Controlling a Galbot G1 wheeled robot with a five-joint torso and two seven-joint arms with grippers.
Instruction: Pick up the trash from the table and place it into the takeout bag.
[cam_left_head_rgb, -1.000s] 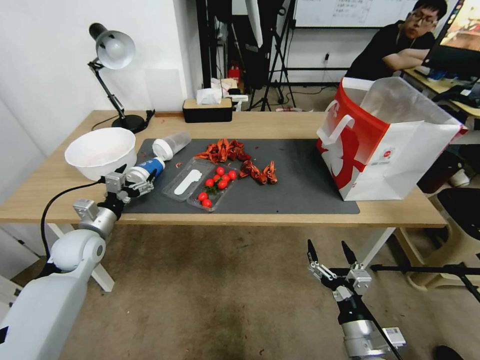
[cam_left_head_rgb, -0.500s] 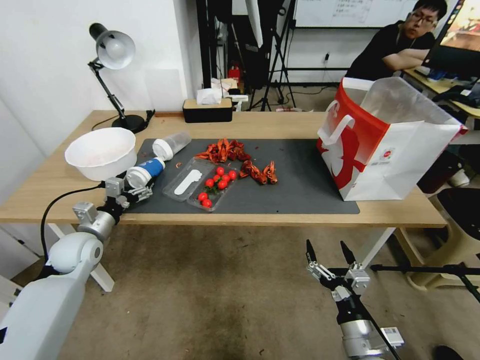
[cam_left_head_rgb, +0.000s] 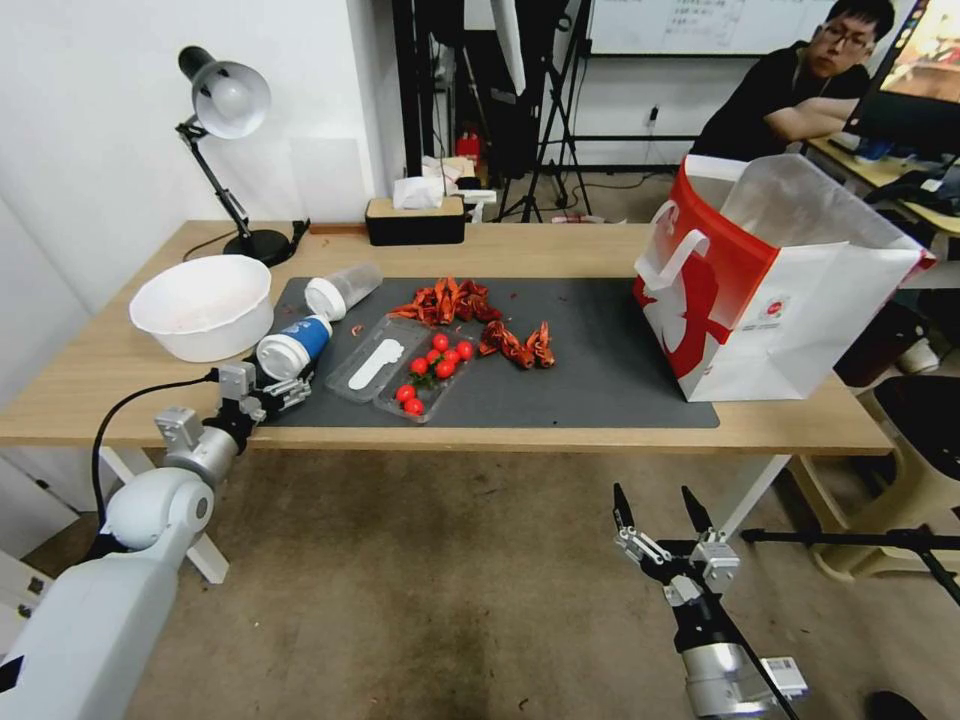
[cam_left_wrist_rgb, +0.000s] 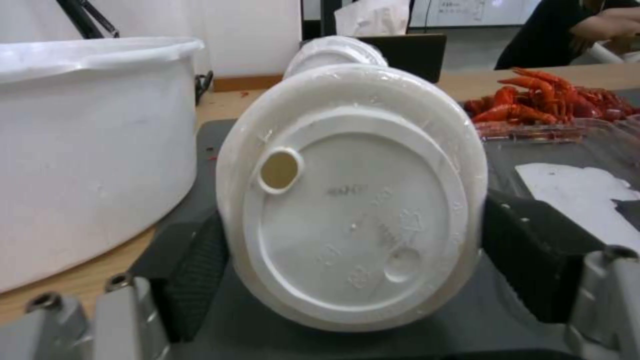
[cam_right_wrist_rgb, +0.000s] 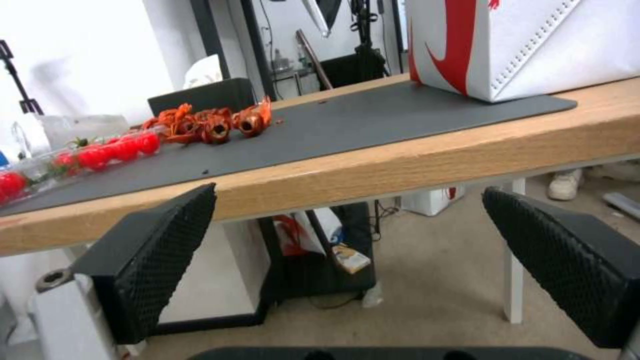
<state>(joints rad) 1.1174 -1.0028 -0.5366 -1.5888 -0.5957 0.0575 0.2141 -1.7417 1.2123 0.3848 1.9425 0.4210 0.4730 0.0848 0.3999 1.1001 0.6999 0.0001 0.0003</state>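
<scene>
Fingers (cam_left_wrist_rgb: 193, 270) of the left gripper (cam_left_head_rgb: 272, 386) stand spread either side of the blue-and-white cup (cam_left_head_rgb: 292, 349), lying on the mat (cam_left_head_rgb: 600, 370) beside the bowl (cam_left_head_rgb: 203, 305), while the right gripper (cam_left_head_rgb: 660, 520) hangs open below the table (cam_left_head_rgb: 560, 245).

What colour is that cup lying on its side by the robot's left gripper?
The lidded cup is blue and white with a white lid; the head view shows it best.

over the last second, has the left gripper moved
Yes. The left gripper has moved down toward the table, jaws open around the blue-and-white cup.
</scene>
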